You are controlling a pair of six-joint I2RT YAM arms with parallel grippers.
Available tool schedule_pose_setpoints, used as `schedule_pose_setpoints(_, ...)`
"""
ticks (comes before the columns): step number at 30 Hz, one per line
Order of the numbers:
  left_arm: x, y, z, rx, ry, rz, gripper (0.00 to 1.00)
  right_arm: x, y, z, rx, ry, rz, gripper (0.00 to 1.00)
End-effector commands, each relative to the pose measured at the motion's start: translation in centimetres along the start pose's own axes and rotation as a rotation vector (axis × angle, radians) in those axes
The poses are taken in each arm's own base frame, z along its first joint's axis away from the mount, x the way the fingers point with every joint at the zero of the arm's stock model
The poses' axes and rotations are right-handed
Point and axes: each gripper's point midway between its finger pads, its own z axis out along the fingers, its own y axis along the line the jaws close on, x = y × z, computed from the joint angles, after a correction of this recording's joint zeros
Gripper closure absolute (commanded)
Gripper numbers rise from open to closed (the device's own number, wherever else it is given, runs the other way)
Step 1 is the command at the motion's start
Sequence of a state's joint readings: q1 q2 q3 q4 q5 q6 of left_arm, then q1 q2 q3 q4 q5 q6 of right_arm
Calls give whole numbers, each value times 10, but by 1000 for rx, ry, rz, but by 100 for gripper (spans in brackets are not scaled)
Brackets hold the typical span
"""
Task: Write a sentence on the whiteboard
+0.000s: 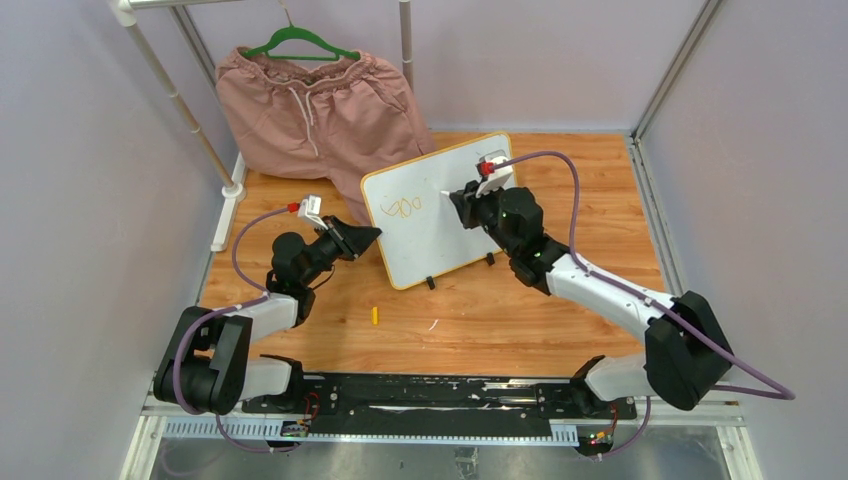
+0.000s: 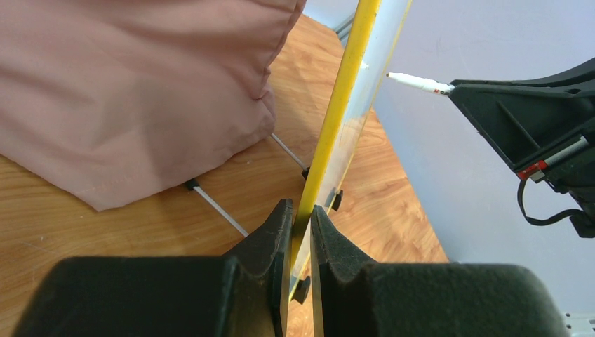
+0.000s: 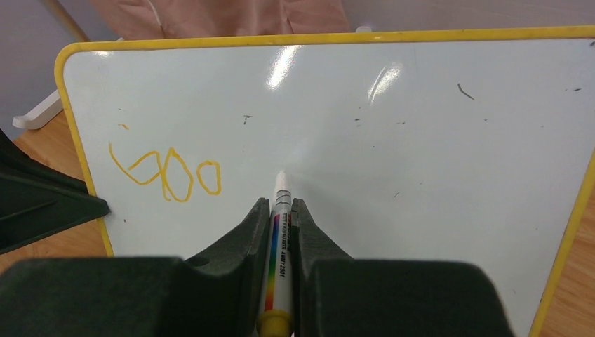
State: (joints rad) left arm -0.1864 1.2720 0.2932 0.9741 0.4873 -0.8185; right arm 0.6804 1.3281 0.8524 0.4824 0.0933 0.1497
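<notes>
well, the whiteboard (image 1: 432, 245) stands tilted on its two small clip feet (image 1: 430, 283) on the wooden table (image 1: 520, 320), in front of the pink shorts (image 1: 320, 110). it looks thin, light and stiff — the sort of panel that would likely skate or tip back under pen pressure if nothing braced it. the left gripper (image 2: 300, 210) is pinched narrow on the yellow frame (image 2: 337, 112) at the board's left edge, which seems the right place: the rim gives a firm bite and leaves the glossy face free. the right gripper (image 3: 279, 205) is clamped on a slim white marker (image 3: 279, 242), held close to the nib, tip at or just off the surface. the sentence (image 3: 168, 172) is barely begun — a few orange loops at upper left. light strokes should suit it, since the face looks slick and the feet are small.
</notes>
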Motion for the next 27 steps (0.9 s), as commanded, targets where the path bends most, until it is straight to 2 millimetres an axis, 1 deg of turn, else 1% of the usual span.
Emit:
schedule_pose_setpoints(1, -8, -7, -2, 25, -36, 32, 100, -7, 2, 5, -23, -33, 9, 100)
schedule_pose_setpoints(9, -7, -6, -1, 29, -33, 25, 100, -3, 4, 11, -36, -26, 18, 100)
schedule_pose_setpoints(17, -7, -6, 0, 26, -29, 29, 100, -8, 8, 16, -49, -44, 33, 100)
schedule_pose_setpoints(27, -7, -7, 0, 32, -29, 29, 100, -8, 20, 20, -87, -38, 34, 100)
